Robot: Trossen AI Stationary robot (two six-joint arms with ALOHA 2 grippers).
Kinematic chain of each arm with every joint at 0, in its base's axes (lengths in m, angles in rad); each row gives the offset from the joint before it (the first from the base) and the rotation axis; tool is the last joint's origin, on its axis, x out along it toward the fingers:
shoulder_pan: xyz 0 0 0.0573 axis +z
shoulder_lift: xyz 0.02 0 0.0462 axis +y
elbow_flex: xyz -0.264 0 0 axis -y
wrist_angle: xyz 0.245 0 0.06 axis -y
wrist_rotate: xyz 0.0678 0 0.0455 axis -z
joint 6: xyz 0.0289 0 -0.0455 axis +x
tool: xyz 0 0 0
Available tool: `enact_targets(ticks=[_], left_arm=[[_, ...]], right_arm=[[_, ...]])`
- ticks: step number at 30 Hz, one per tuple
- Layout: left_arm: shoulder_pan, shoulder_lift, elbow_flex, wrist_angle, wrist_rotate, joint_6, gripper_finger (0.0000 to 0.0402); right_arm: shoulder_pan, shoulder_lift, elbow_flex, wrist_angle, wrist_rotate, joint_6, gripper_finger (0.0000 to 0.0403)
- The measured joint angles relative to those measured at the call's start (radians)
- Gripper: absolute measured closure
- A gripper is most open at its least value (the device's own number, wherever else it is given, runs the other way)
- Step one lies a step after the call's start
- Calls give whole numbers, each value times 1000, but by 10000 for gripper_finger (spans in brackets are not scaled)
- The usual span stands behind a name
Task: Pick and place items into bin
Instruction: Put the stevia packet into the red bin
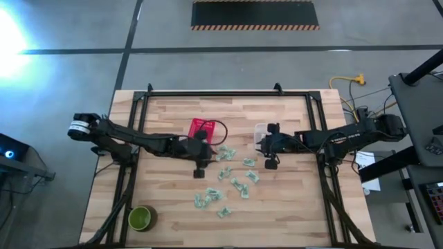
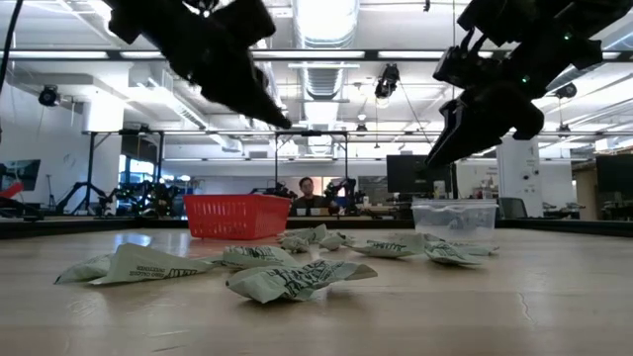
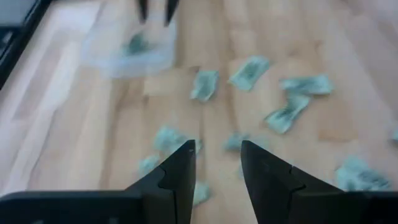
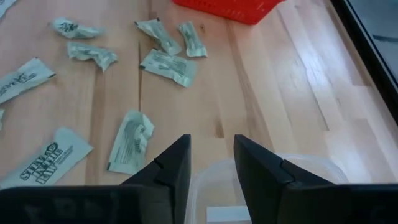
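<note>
While above clear bin [image 4: 267, 186], right pincer [image 4: 211, 163], fingers parted, empty.

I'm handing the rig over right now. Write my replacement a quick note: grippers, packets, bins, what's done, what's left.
Right gripper: open, empty, above the clear bin.
Left gripper: open, empty, in the air over the scattered packets, near the red basket.
Done: at least one packet lies in the clear bin, seen in the left wrist view.
Left: many packets still loose mid-table. The red basket's contents cannot be told. The green bowl stands apart at the near left corner.
</note>
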Motion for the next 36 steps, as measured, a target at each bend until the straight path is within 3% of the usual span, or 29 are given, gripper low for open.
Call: enact_targets(ticks=[4, 10, 17, 20, 25, 33, 36], left_arm=[[-67, 13, 10, 6, -5, 25, 290], [-213, 13, 34, -11, -96, -6, 290], [-340, 13, 38, -247, -119, -179, 290], [-348, 13, 27, -315, -95, -232, 290], [-307, 13, -4, -310, 35, -339, 290], [-306, 46, -86, -175, 72, -404, 290], [-306, 51, -86, -162, 94, -406, 290]], right_arm=[[2, 0, 0, 0, 0, -5, 300], [3, 0, 0, 1, -26, -10, 308], [6, -1, 0, 1, -38, -9, 309], [7, -1, 0, 1, -71, 11, 307], [18, -1, 0, 0, -84, 30, 312], [21, -3, 95, 5, -92, -84, 316], [26, -4, 126, 4, -159, -40, 314]])
